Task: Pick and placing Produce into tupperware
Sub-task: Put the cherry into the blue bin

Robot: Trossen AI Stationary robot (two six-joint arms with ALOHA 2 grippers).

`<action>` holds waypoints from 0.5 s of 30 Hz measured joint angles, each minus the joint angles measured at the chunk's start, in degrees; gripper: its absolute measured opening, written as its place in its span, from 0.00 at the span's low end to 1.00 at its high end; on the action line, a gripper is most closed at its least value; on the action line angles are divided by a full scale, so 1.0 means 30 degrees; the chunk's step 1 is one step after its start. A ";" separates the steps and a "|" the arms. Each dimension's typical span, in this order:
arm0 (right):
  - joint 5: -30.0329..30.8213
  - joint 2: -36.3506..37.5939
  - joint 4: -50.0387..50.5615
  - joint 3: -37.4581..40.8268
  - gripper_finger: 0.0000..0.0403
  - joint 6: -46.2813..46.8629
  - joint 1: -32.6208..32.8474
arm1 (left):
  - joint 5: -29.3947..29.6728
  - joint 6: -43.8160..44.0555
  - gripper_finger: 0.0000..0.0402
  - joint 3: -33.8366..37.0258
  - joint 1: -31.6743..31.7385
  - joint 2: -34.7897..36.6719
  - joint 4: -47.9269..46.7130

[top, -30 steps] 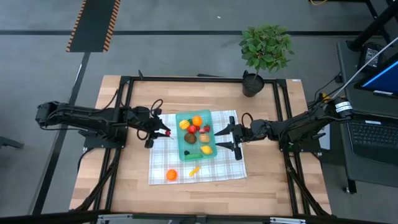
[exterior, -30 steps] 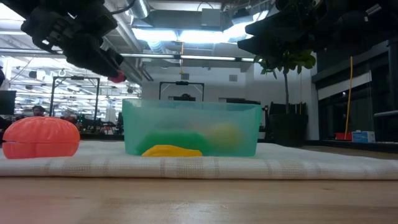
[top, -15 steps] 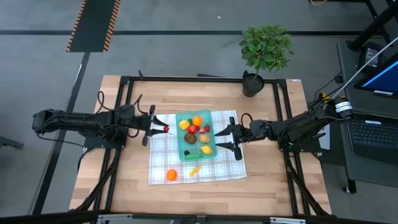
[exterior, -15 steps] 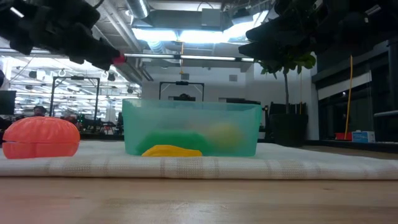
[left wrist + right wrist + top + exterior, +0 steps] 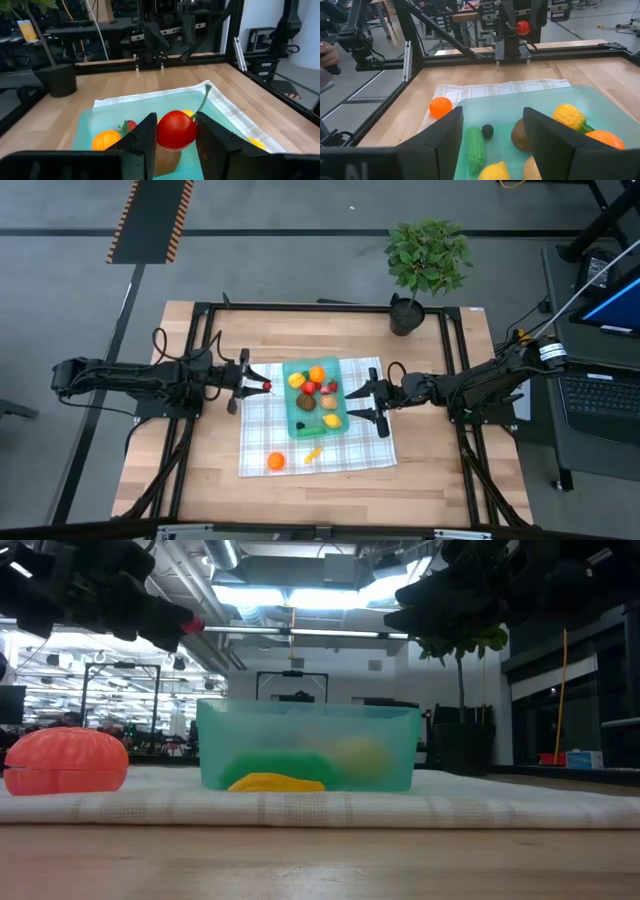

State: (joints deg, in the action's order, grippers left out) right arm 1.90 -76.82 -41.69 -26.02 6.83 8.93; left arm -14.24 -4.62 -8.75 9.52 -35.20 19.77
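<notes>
The teal tupperware [image 5: 296,425] stands on a checked cloth [image 5: 370,448] and holds several toy produce pieces: a green one [image 5: 475,150], a brown one [image 5: 519,136], yellow [image 5: 569,116] and orange [image 5: 601,140]. An orange fruit [image 5: 275,461] and a yellow piece [image 5: 314,453] lie on the cloth near the tupperware's near side. My left gripper [image 5: 258,386] hovers above the cloth just left of the tupperware, shut on a red cherry [image 5: 176,130]. My right gripper [image 5: 356,404] stands open and level at the tupperware's right rim, nothing between its fingers. My left gripper pinches the cherry's round red body [image 5: 165,134] between its two fingers [image 5: 146,137], one on each side. The fingers lie about level and come from the table's left. The cherry hangs clear above the cloth, its green stem [image 5: 202,100] sticking out forward past the fingertips.
A potted plant [image 5: 428,258] stands at the table's far edge, right of centre. A black frame [image 5: 205,315] runs round the table. Bare wood lies on the near side of the cloth [image 5: 320,500].
My left gripper has tipped up from slanting down to about level while it rose a little. The cherry stays pinched and now sits higher above the cloth, still just left of the tupperware.
</notes>
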 joint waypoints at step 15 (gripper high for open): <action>0.0003 0.0000 0.0000 0.0000 0.52 0.0000 -0.0001 | -0.1223 0.1009 0.25 0.0000 0.0000 -0.0923 0.1026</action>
State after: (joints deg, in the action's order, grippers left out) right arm 1.91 -76.82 -41.69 -26.02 6.83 8.92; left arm -17.91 -1.60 -8.75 9.52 -37.97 22.85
